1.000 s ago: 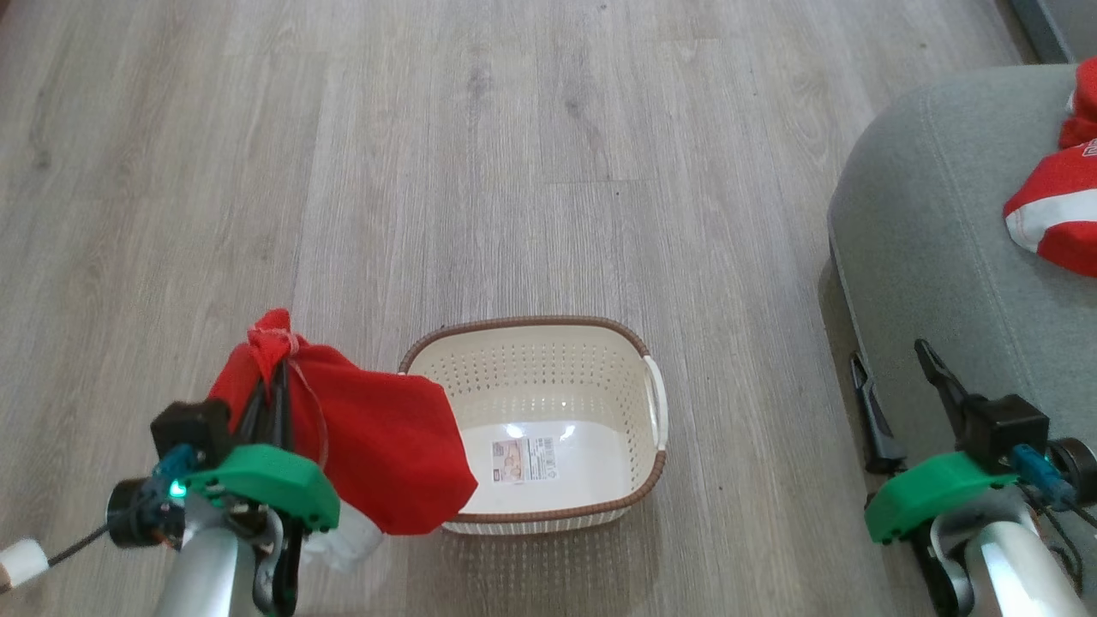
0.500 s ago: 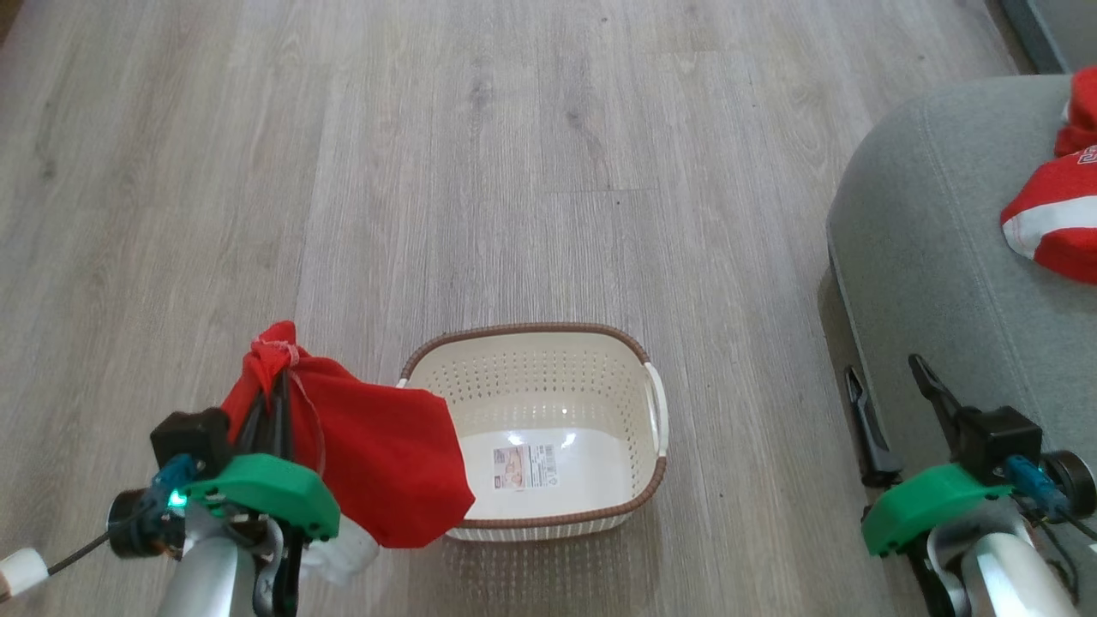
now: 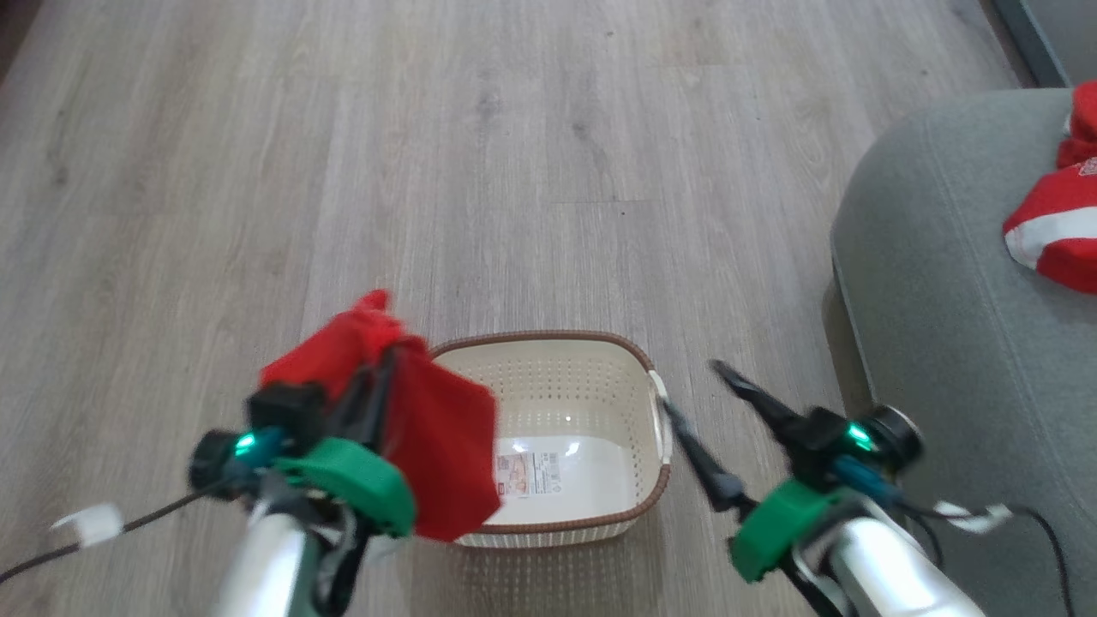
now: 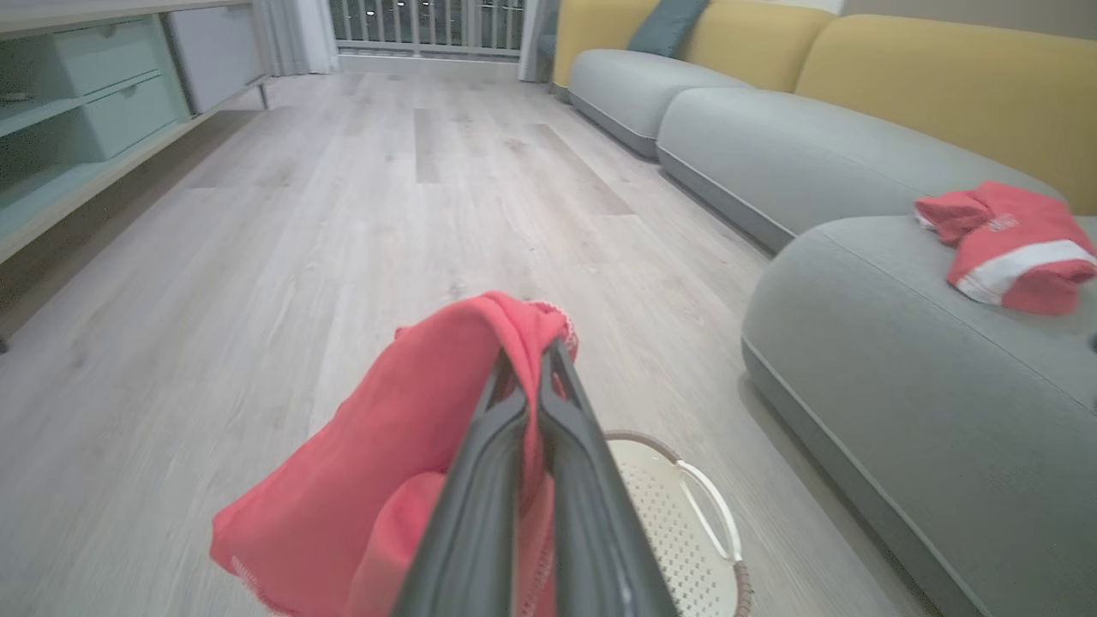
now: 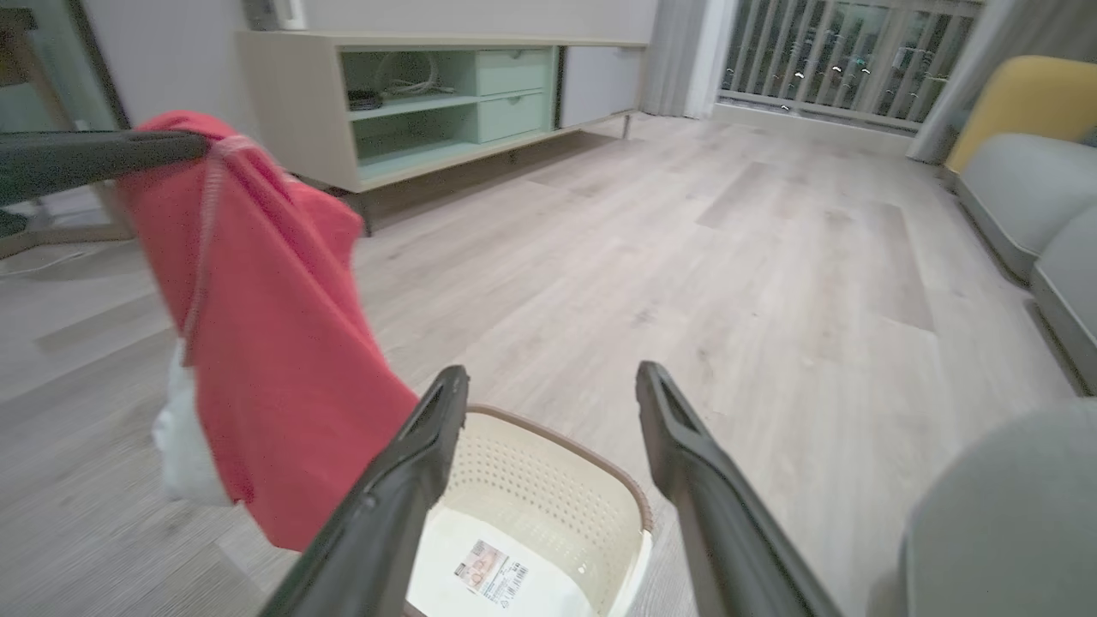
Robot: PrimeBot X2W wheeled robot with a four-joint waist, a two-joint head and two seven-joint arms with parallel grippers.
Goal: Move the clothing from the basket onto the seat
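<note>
Left gripper (image 3: 387, 356): fingers pressed together, pinching a bunched fold of the red garment (image 3: 446, 454) at the tips. In the left wrist view the two dark fingers (image 4: 480, 480) run side by side with cloth caught between them near the tip (image 4: 527, 360). The garment (image 4: 377, 463) drapes down from the pinch, off the floor. The right wrist view shows it (image 5: 266, 360) hanging in one long sheet with a white patch (image 5: 180, 454) at its lower edge.

Right gripper (image 3: 690, 386): fingers spread, nothing between them. The right wrist view shows an open gap at the tips (image 5: 551, 375).

Both arms are blurred in the head view.

Basket (image 3: 557, 377): on the floor below and between the two grippers. It is to the right of the left gripper and to the left of the right one. The held garment overlaps its left end in the head view. Its inside shows a label sticker (image 3: 524, 474) on the bottom. One right gripper finger crosses in front of its white handle (image 3: 658, 403). From the left wrist the basket (image 4: 677, 514) sits low, right of the fingers; from the right wrist (image 5: 531, 480) it lies directly beneath the gap.

Seat (image 3: 943, 300): grey cushion out to the right of the right gripper, its rounded corner nearest. A second red garment (image 3: 1054, 236) with a white stripe lies on it, well apart from both grippers (image 4: 1011, 248).

Beyond, ahead of the right gripper: a wood-plank floor (image 3: 514, 171) and a low cabinet (image 5: 428, 94).
</note>
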